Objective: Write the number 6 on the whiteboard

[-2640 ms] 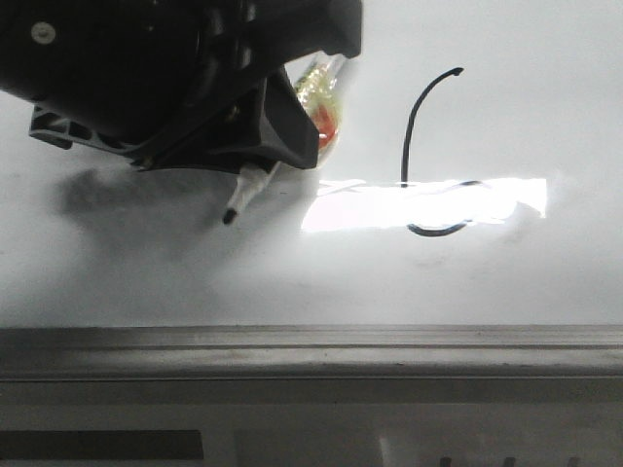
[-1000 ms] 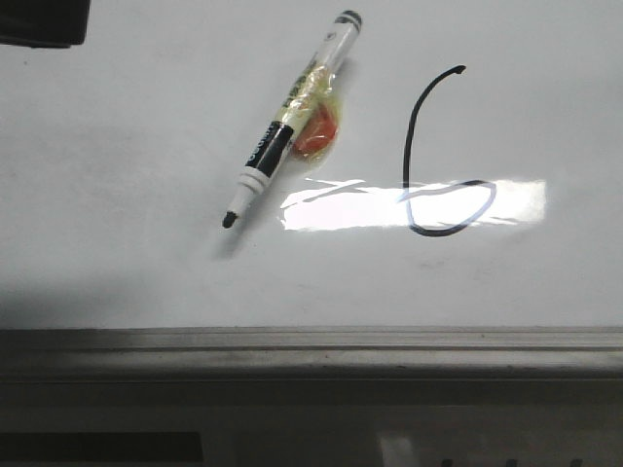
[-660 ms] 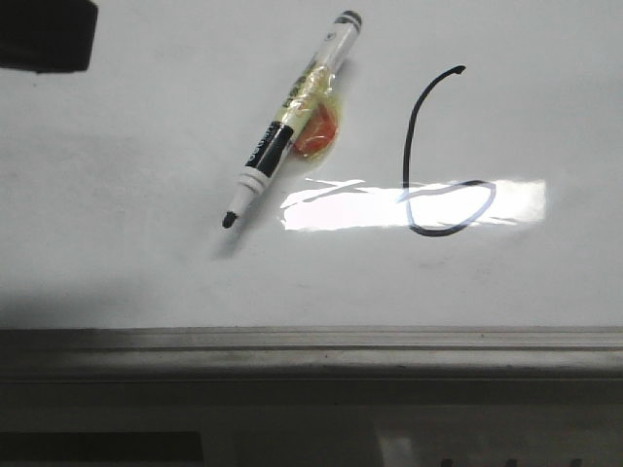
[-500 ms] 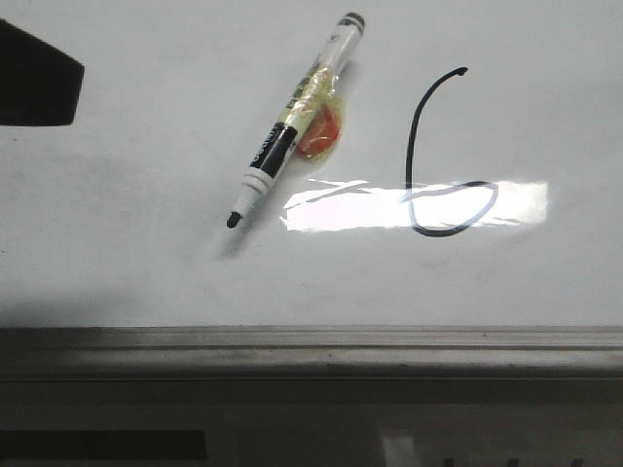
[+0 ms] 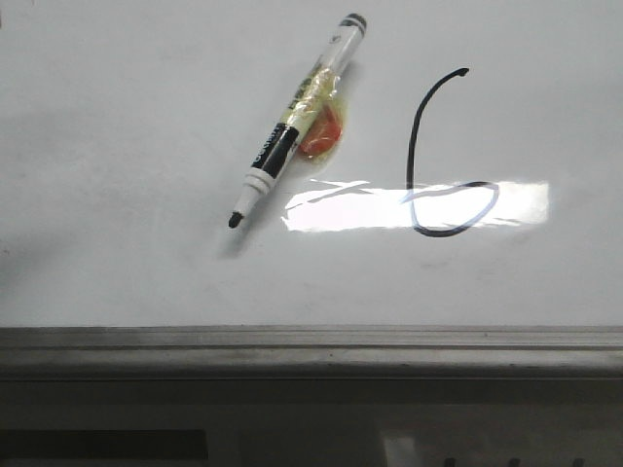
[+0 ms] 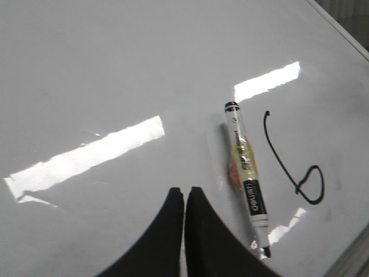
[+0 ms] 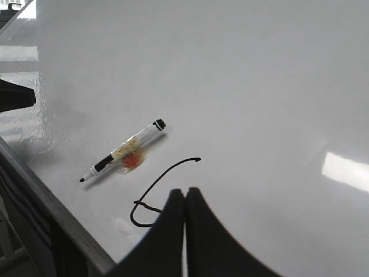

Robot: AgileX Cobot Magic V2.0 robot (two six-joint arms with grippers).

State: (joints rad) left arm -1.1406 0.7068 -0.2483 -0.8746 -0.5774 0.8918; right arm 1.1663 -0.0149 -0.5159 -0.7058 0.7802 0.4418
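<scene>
The whiteboard [image 5: 127,117] fills nearly all of the front view, glossy and pale, with a grey metal ledge [image 5: 311,350] along its lower edge. The number 6 [image 5: 443,161] is drawn on it in thin black line, a tall curved stroke ending in a small round loop, which a bright rectangular glare crosses. Left of the number 6 and near it lies an uncapped dry-erase marker [image 5: 297,117], tilted, tip toward the ledge, with yellowish tape around its barrel and an orange-red blob stuck beside it. The left gripper [image 6: 184,199] hangs over the whiteboard, fingers clenched together on nothing, apart from the marker. The right gripper [image 7: 184,199] is likewise pressed closed and empty, off to the side of the number 6.
</scene>
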